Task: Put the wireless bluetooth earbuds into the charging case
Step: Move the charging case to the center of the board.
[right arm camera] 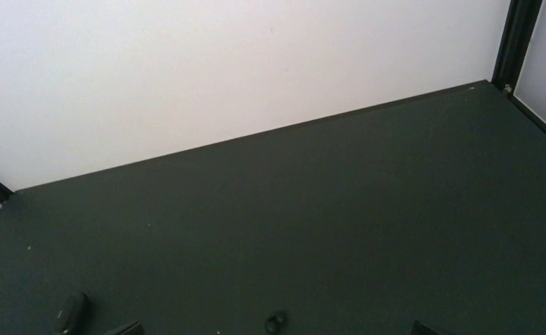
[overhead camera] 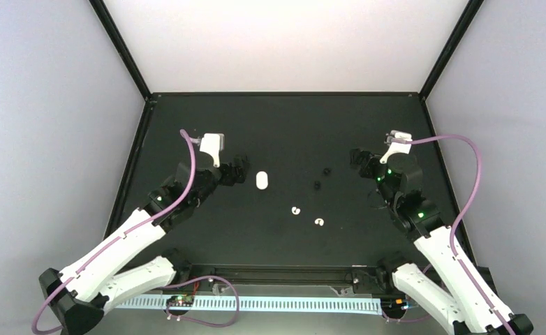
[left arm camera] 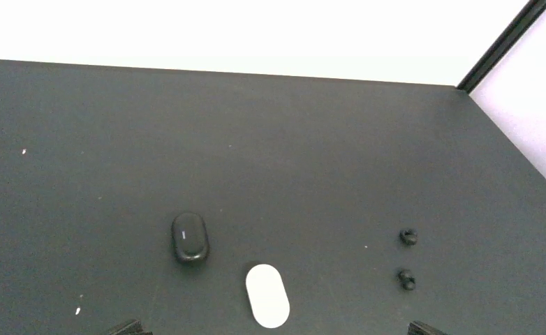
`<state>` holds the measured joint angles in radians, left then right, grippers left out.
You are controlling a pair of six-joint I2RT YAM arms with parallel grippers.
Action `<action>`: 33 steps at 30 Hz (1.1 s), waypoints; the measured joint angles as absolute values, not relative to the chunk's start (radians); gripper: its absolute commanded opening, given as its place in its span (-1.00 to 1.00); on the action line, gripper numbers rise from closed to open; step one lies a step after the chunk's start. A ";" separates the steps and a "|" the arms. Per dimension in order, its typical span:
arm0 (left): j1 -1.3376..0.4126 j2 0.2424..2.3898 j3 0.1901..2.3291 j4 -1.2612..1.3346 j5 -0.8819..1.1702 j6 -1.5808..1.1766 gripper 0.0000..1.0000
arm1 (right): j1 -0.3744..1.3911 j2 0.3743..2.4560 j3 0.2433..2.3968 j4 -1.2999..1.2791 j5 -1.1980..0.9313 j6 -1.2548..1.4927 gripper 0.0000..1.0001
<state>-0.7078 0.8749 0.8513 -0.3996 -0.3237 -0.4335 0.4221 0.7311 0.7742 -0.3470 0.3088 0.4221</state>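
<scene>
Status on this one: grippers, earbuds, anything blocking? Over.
Both open, empty: left gripper, right gripper. Loose on the table: white earbuds, black earbuds. Apparently shut: white case, black case; lids block insertion.

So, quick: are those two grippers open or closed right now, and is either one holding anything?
Left gripper: open, holding nothing.
Right gripper: open, holding nothing.

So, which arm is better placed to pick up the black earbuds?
Right. The right pincer sits close beside the black earbuds; the left pincer is next to the white case, farther from them.
</scene>
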 measured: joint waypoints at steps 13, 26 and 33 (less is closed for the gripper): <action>-0.424 0.918 0.858 -0.434 -0.130 -0.451 0.97 | 0.450 0.599 0.771 -0.399 0.338 0.417 0.99; -0.414 0.866 0.860 -0.422 0.025 -0.328 0.97 | 0.516 0.826 0.851 -0.484 0.187 0.374 0.81; -0.414 0.894 0.801 -0.415 0.007 -0.337 0.97 | 0.720 1.068 0.829 -0.470 0.172 0.444 0.70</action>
